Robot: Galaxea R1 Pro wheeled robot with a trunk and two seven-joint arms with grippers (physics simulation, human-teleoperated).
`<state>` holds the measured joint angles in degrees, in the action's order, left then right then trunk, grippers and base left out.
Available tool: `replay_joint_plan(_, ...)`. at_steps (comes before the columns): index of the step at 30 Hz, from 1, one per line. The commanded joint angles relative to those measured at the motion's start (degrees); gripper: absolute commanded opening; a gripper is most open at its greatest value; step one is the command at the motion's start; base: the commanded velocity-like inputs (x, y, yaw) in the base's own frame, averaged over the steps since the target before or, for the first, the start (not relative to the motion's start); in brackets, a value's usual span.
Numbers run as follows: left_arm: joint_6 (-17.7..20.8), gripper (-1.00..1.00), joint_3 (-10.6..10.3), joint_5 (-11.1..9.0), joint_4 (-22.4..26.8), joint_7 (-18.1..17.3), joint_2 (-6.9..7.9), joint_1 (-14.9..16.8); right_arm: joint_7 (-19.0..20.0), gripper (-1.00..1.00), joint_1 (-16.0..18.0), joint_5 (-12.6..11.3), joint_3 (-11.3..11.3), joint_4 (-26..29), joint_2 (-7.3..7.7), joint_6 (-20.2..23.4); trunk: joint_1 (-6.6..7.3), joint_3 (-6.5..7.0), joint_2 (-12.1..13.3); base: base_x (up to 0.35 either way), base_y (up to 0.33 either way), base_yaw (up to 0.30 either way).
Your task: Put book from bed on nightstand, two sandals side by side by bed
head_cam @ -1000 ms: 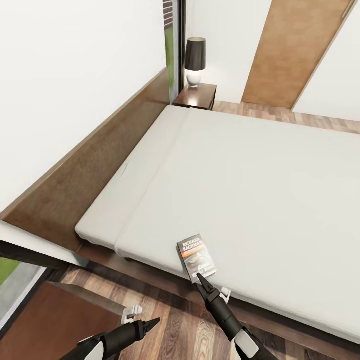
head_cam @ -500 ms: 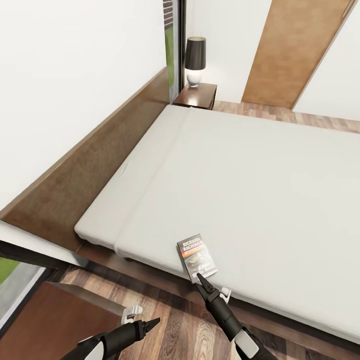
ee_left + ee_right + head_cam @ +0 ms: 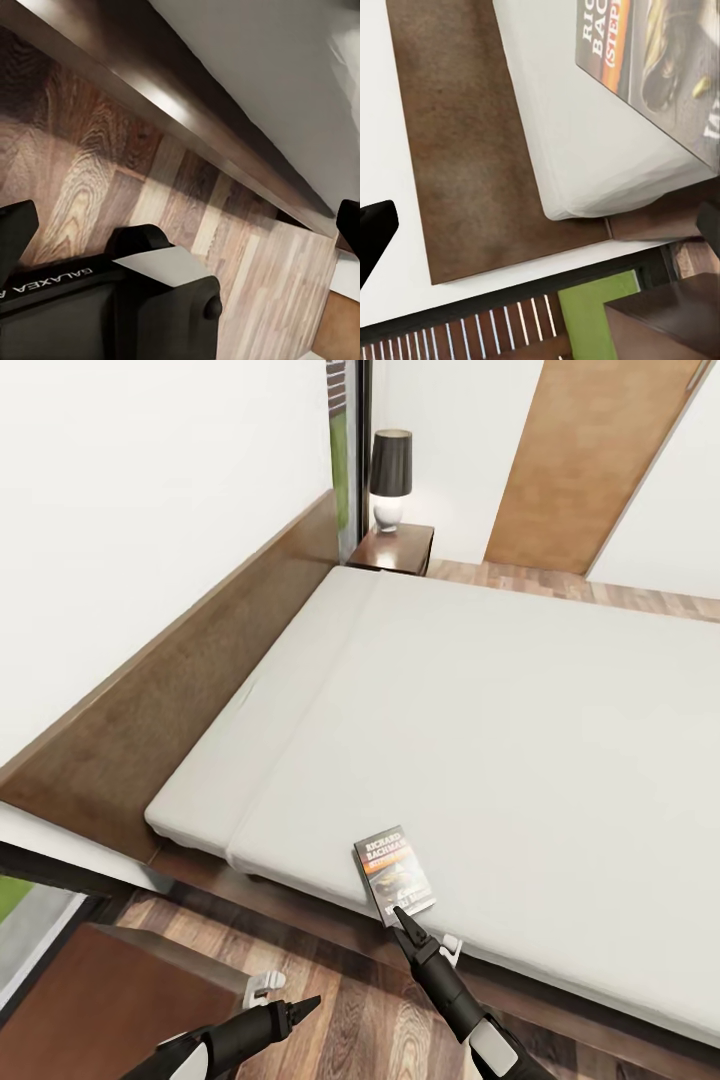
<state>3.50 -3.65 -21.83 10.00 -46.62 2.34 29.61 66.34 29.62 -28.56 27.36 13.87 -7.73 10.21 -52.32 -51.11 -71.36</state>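
Your right gripper [image 3: 400, 916] is hovering at the near edge of the book [image 3: 394, 872], fingers spread wide and clamping nothing. The book is lying flat on the bed [image 3: 520, 710] (near the edge). Your left gripper [image 3: 305, 1005] is hanging over the floor [image 3: 350, 1000], also spread.

The bed [image 3: 520, 710] runs off the head view's right edge; the book [image 3: 660, 67] is cropped in the right wrist view, its lettering partial.
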Motion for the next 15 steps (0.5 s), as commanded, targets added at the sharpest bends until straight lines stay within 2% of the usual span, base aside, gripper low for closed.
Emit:
replay_joint_plan(1,0.37,1.00,-0.37,-0.59,0.02,-0.13,0.04,0.01,0.10,1.00,0.00,-0.53,-0.12,0.02,0.00,0.60,-0.23,-0.22,-0.43,0.000,0.000,0.000)
replay_joint_plan(15,0.37,1.00,-0.37,-0.59,0.03,-0.14,0.04,0.01,0.10,1.00,0.00,-0.53,-0.12,0.02,0.00,0.60,-3.30,-2.73,-6.05,0.000,0.000,0.000)
